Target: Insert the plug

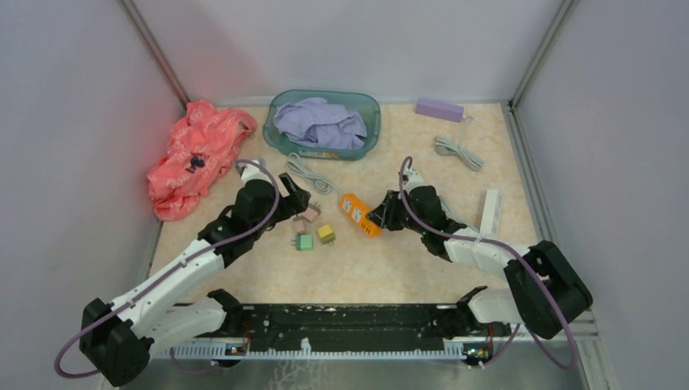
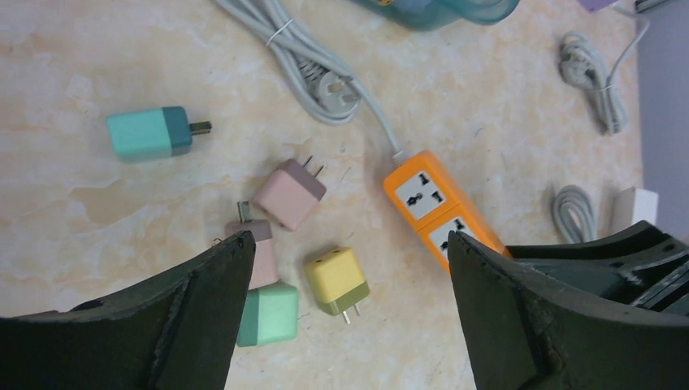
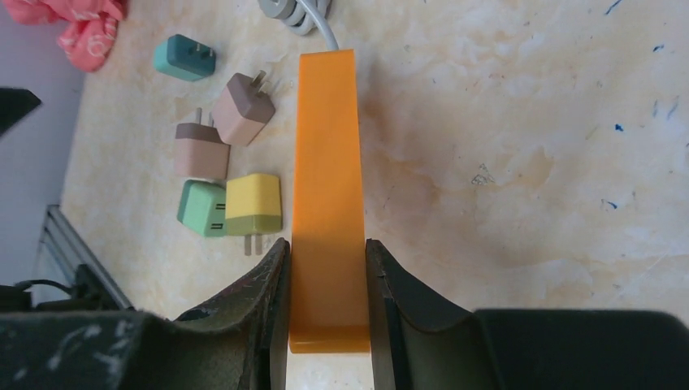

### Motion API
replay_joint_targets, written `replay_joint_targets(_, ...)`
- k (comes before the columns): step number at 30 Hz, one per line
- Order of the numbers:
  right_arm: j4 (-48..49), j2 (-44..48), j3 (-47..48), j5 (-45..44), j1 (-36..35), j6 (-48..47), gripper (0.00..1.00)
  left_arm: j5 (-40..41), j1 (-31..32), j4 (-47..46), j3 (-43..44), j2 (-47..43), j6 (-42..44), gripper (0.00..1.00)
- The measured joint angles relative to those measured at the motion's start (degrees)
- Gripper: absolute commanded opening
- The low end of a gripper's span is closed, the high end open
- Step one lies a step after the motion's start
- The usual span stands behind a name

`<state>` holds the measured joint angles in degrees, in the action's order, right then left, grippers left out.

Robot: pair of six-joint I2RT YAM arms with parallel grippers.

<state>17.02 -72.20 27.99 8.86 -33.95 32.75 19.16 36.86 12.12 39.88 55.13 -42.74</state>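
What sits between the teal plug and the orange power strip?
A pink plug lies between the teal plug and the orange power strip, clearest in the left wrist view.

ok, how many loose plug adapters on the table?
5. The teal adapter lies apart; the upper pink adapter, lower pink adapter, green adapter and yellow adapter cluster beside the orange power strip. More may be hidden.
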Motion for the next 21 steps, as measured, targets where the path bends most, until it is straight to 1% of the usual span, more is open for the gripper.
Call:
replay_joint_targets(5,10.8,-4.7,-4.5,7.6,4.4,8.0,0.0,0.0,0.0,1.6,-2.9,-1.0,0.5,0.94)
replay_joint_targets(8,15.5,-8.7,-5.3,10.5,4.9,11.2,0.05,0.0,-0.2,2.6,-4.1,-1.3,0.4,0.94)
replay_joint_targets(13,21.3,-14.3,-5.5,13.3,4.9,14.4,0.22,0.1,-0.3,4.6,-4.9,-1.4,0.4,0.95)
replay_joint_targets(17,24.8,-17.7,-5.6,14.9,5.2,15.6,0.4,0.1,-0.4,5.6,-5.2,-1.6,0.4,0.95)
replay_joint_targets(21,23.9,-18.7,-5.9,14.6,5.4,15.5,0.45,0.1,-0.4,6.2,-5.4,-1.7,0.4,0.95)
